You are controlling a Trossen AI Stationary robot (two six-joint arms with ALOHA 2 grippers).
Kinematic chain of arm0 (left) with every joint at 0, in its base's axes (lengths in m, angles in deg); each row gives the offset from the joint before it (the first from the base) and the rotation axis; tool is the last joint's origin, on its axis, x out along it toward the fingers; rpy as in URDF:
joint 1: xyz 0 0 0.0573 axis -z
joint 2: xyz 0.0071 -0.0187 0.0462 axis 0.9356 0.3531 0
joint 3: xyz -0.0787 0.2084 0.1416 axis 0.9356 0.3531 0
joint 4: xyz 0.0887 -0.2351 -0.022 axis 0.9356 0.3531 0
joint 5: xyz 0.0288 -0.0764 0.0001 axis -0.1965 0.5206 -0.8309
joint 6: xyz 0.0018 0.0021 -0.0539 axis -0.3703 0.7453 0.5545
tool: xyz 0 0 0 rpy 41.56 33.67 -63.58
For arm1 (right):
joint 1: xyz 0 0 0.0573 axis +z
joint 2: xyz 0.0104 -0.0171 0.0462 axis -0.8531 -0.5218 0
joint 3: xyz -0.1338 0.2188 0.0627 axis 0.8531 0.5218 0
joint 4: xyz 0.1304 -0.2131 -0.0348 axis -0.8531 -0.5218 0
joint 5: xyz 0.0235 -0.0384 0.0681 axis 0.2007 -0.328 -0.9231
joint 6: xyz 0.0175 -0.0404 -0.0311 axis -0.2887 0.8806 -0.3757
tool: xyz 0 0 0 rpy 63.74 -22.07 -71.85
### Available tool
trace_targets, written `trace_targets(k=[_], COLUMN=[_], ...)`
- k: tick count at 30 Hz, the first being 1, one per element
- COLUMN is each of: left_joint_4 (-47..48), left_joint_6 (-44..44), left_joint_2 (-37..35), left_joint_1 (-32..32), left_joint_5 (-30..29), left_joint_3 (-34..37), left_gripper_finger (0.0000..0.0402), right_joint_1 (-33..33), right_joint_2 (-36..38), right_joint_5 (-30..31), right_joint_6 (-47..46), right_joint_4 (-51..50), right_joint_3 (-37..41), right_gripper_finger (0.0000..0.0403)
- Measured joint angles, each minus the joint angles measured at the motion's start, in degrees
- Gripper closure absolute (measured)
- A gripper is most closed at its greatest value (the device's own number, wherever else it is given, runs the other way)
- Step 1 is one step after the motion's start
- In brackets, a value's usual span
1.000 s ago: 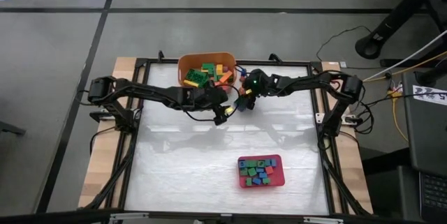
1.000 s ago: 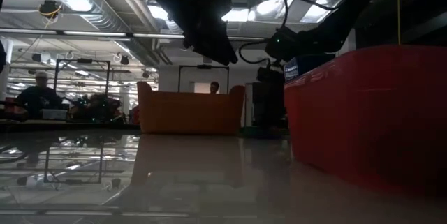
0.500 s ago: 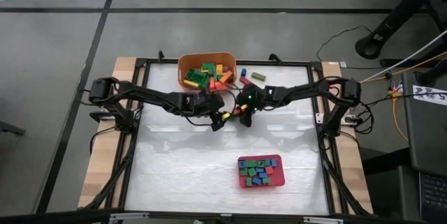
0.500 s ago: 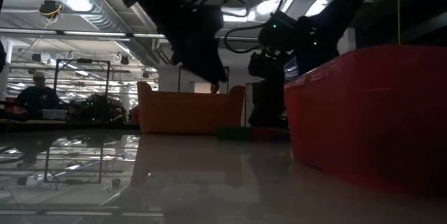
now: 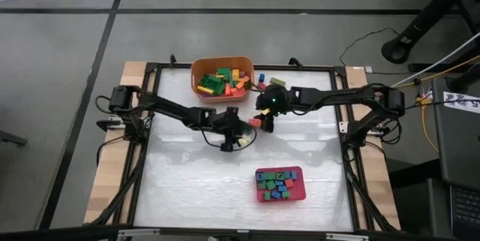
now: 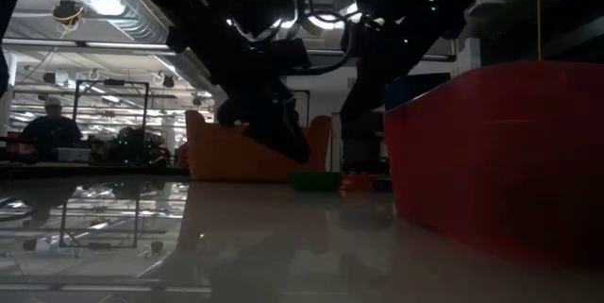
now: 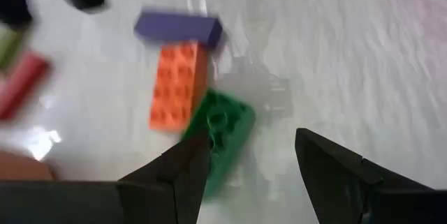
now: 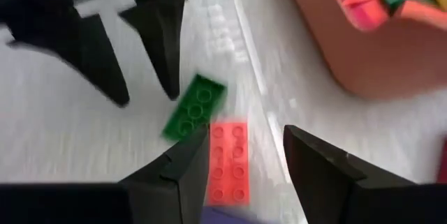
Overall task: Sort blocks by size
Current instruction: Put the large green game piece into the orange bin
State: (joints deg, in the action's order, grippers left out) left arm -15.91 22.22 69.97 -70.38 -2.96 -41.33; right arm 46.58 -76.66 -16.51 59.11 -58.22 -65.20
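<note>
Both grippers hover over the table near the orange tub point(image 5: 221, 79), jaws parted and holding nothing: the left gripper point(image 7: 248, 165) is beside the green block point(image 7: 222, 132), and the right gripper point(image 8: 241, 165) is above the orange block point(image 8: 228, 161). Green, orange and purple block point(image 7: 178, 28) lie together on the white table point(image 5: 195, 173); more blocks fill the tub and the red tray point(image 5: 301, 188).

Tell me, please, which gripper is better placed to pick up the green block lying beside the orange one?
Probably the left gripper: its open fingers are right beside the green block. The right gripper, also open, sits nearer the orange block.
</note>
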Motion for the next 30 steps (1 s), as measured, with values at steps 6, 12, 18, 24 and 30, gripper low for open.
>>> trace_targets(k=[6, 12, 18, 24, 30], left_joint_4=[-1.7, -3.4, -5.3, -5.1, -4.9], left_joint_6=[-10.0, -12.4, -12.9, -11.0, -6.3], left_joint_2=[1.0, 2.8, 5.0, 7.3, 7.0], left_joint_1=[-1.8, -5.7, -9.4, -11.1, -10.4], left_joint_5=[0.1, 5.2, 12.5, 16.6, 16.2], left_joint_3=[-0.1, 0.0, -0.1, -0.1, -0.1], left_gripper_finger=[0.0204, 0.0204, 0.0204, 0.0204, 0.0263], right_joint_1=[0.0, 0.0, 0.0, 0.0, 0.0], right_joint_2=[1.2, 1.2, 1.2, 1.2, 0.4], right_joint_5=[1.2, 1.1, 0.4, -4.3, -5.9], right_joint_6=[0.0, 0.0, 0.0, -0.2, -2.4], right_joint_4=[-4.9, -5.7, -6.6, -7.4, -6.9], right_joint_3=[0.2, 0.2, 0.2, 0.2, 0.1], right_gripper_finger=[0.0220, 0.0220, 0.0220, 0.0220, 0.0220])
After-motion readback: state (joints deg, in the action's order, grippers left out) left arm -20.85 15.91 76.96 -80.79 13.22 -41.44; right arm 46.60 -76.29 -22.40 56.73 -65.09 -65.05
